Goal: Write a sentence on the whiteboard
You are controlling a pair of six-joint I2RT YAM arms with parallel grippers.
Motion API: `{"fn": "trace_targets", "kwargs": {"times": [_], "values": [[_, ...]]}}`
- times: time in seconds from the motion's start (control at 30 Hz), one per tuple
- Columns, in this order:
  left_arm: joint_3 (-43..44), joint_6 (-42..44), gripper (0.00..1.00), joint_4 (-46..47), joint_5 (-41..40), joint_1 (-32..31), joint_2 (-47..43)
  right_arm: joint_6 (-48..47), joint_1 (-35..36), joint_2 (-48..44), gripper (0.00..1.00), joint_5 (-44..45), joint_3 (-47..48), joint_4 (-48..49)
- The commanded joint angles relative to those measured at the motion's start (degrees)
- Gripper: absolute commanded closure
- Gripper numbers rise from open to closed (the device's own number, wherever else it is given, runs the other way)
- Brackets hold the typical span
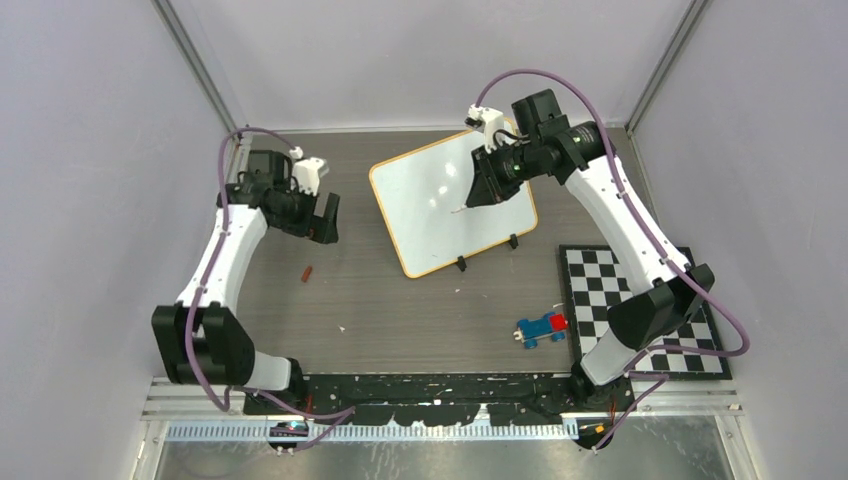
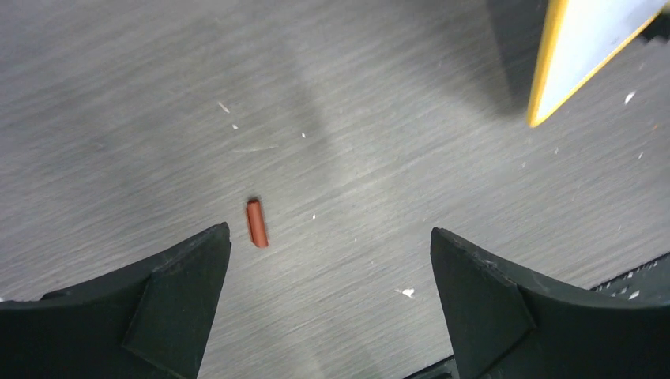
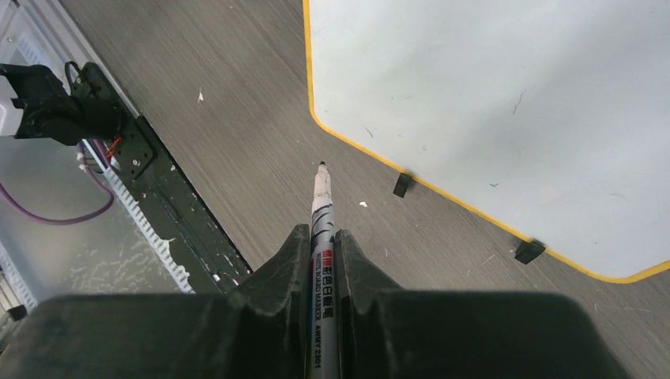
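Note:
The whiteboard (image 1: 430,215) lies tilted at the back middle of the table, with an orange rim and two black clips on its near edge. No sentence is in view on its white face (image 3: 490,95). My right gripper (image 1: 472,192) hovers over the board's right part, shut on a white marker (image 3: 321,205). The marker's bare tip points past the board's near edge, above the table. My left gripper (image 1: 325,218) hangs open left of the board with nothing between its fingers (image 2: 330,230). A small red cap (image 2: 256,223) lies on the table just below it, near the left finger.
A blue and red toy car (image 1: 541,328) sits near the front right. Beside it is a black-and-white checkered mat (image 1: 640,300) under the right arm. A corner of the board (image 2: 589,39) shows in the left wrist view. Grey walls enclose the table.

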Motion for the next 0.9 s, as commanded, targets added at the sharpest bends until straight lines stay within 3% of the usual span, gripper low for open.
{"fn": "trace_targets", "kwargs": {"times": [0.0, 0.37, 0.63, 0.87], "values": [[2.44, -9.99, 0.0, 8.08, -1.95, -0.12, -6.58, -0.78, 0.81, 1.06, 1.0, 2.65, 4.74, -0.2], [4.09, -19.01, 0.0, 13.59, 1.29, -0.13, -11.06, 13.41, 1.29, -2.92, 1.0, 11.29, 0.74, 12.36], [6.12, -16.69, 0.0, 10.9, 9.06, -0.14, -8.99, 7.07, 2.08, -3.49, 1.0, 8.3, 0.4, 12.09], [8.57, -10.59, 0.0, 6.01, 25.09, -0.3, -4.66, 1.22, 5.21, -0.75, 1.0, 5.54, 1.5, 8.69]]}}
